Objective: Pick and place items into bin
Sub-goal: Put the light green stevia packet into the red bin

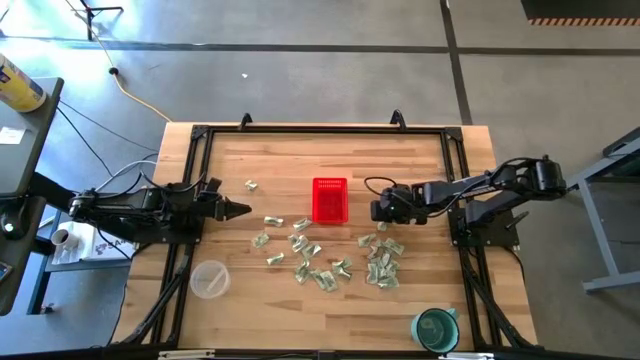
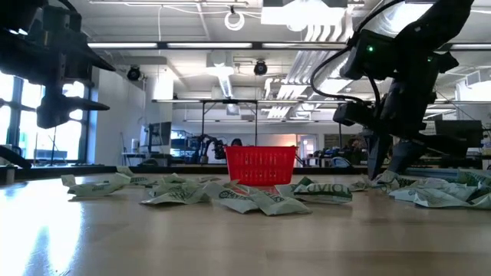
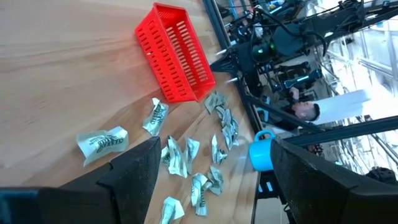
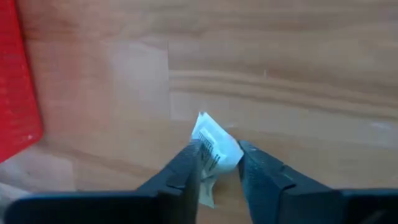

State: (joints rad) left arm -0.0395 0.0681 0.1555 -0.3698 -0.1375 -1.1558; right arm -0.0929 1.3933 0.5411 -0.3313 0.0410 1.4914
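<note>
The red slotted basket (image 1: 329,200) (image 3: 177,56) stands on its base mid-table. Several pale green-and-white wrapped pieces (image 1: 320,262) (image 2: 253,195) lie scattered on the wood on its near side, and one lone piece (image 1: 251,185) lies toward the far left. My right gripper (image 1: 379,211) (image 2: 387,175) is just right of the basket, low over the table, shut on one piece (image 4: 214,146). My left gripper (image 1: 243,210) (image 3: 217,168) hovers open to the left of the pieces, touching nothing. My right gripper pinches one small wrapped piece between its two fingers (image 4: 186,163), and the piece's crumpled end (image 4: 208,127) sticks out past the fingertips. The fingers point down at the table from above. Whether the piece is lifted clear of the wood cannot be told.
A clear plastic cup (image 1: 210,278) stands near the left near corner and a teal cup (image 1: 436,328) (image 3: 261,152) at the right near edge. A black frame (image 1: 320,128) borders the table. A person (image 3: 308,111) shows beyond the right side.
</note>
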